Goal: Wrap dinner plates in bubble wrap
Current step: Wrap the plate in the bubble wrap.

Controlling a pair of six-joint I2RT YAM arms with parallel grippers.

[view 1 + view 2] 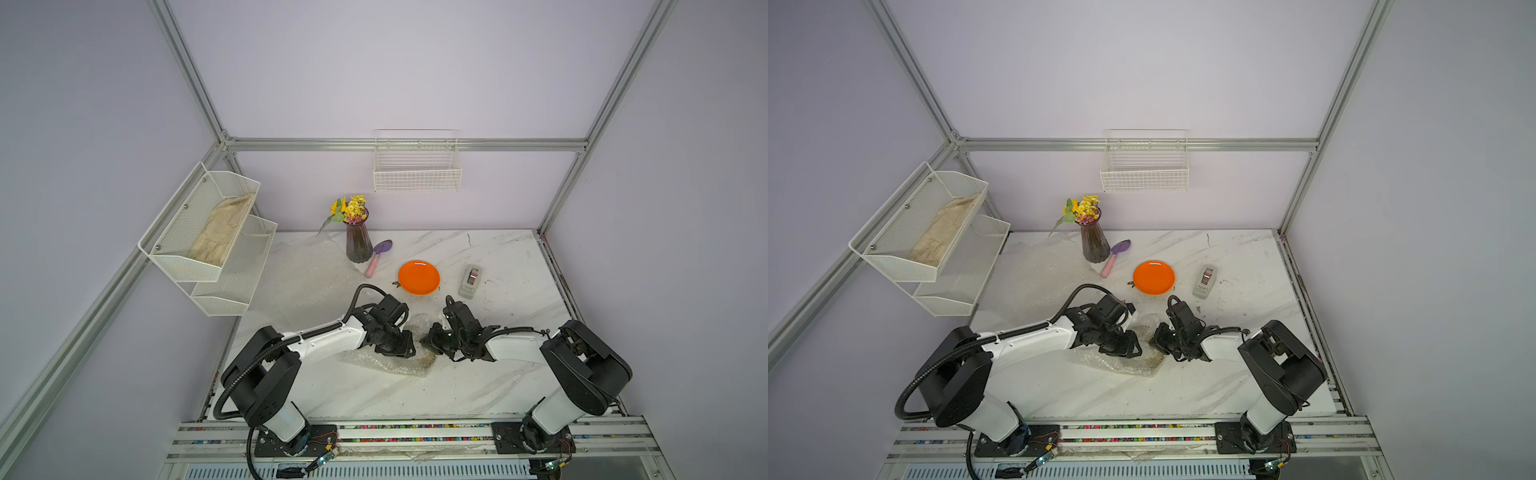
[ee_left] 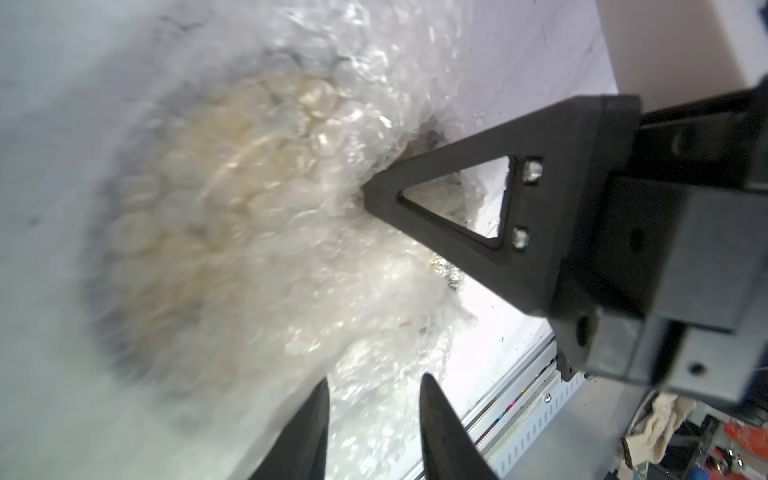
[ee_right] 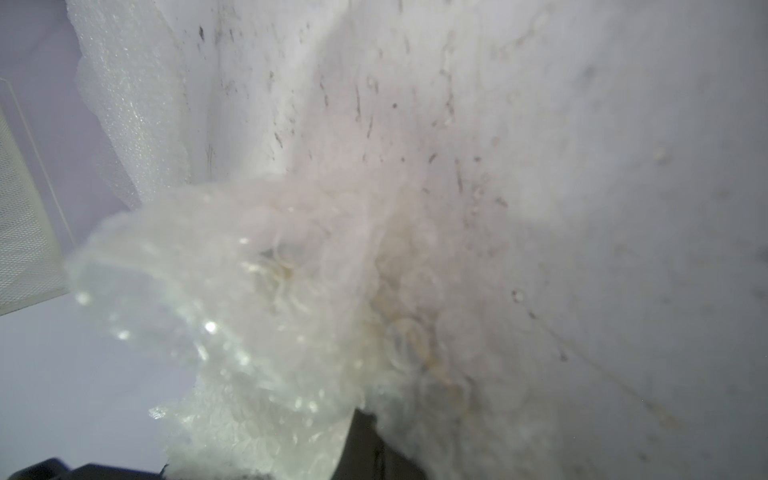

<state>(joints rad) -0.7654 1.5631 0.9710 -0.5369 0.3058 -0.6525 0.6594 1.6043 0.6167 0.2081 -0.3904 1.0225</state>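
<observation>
The right gripper (image 2: pixel 372 193) pinches the wrap (image 2: pixel 299 266), the left gripper (image 2: pixel 374 380) sits half open and empty — hold the fold taut over the plate (image 2: pixel 195 195).

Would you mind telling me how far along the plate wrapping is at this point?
Done: no finished bundle shows. In hand: a yellowish plate lies under the bubble wrap near the front; the right end effector is shut on the wrap, the left end effector open beside it. Still to do: the orange plate sits bare, a spare sheet lies at the back, and the tape dispenser stands untouched.
</observation>
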